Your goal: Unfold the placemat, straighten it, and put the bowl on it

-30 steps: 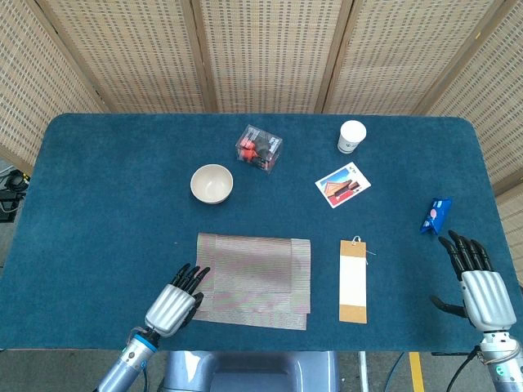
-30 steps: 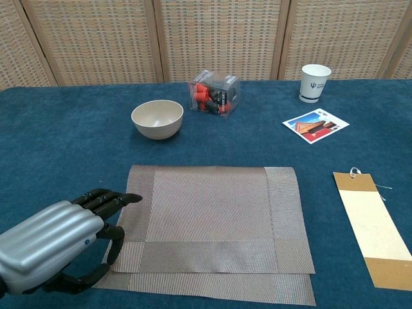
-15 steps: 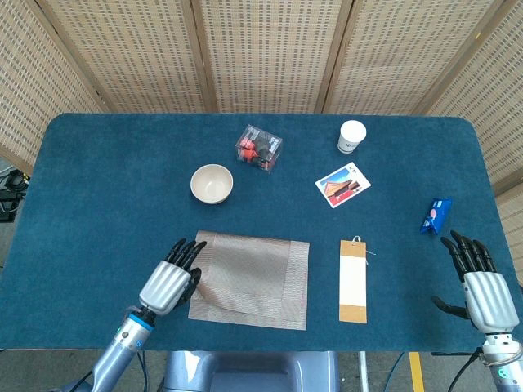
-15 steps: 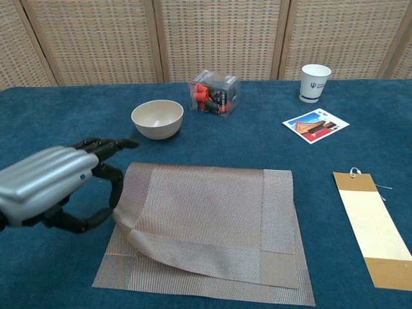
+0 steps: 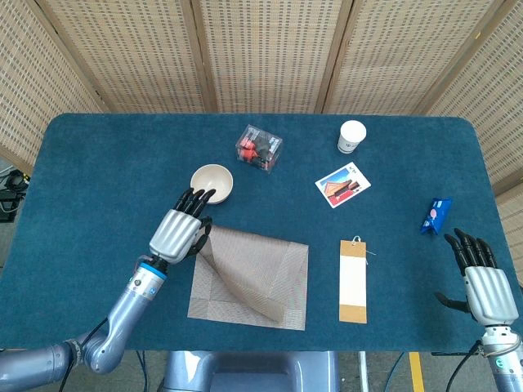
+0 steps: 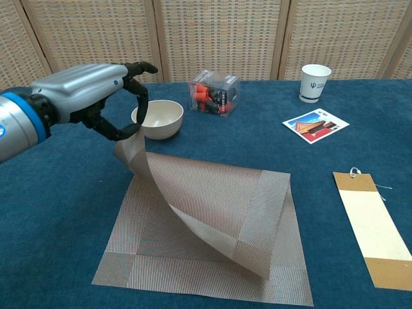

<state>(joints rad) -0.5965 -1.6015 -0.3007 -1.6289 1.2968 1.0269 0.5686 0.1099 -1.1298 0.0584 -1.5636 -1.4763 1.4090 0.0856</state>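
Note:
A grey-brown woven placemat [image 5: 253,273] [image 6: 212,219] lies folded on the blue table near the front edge. My left hand [image 5: 180,229] [image 6: 96,96] pinches the top layer's left corner and holds it lifted off the table, so the layer curls up. A cream bowl [image 5: 212,181] [image 6: 158,118] stands upright just behind that hand, apart from the mat. My right hand [image 5: 482,282] hovers at the table's front right corner with fingers spread and nothing in it; only the head view shows it.
A clear box of red items [image 5: 259,149] [image 6: 214,91] and a white paper cup [image 5: 352,135] [image 6: 315,82] stand at the back. A picture card [image 5: 342,185] [image 6: 315,125], a tan tag [image 5: 353,280] [image 6: 373,228] and a blue packet [image 5: 435,214] lie to the right.
My left hand has risen and moved toward the bowl, carrying the mat's top-layer corner up with it. The mat's fold has peeled open further. The right hand barely moved.

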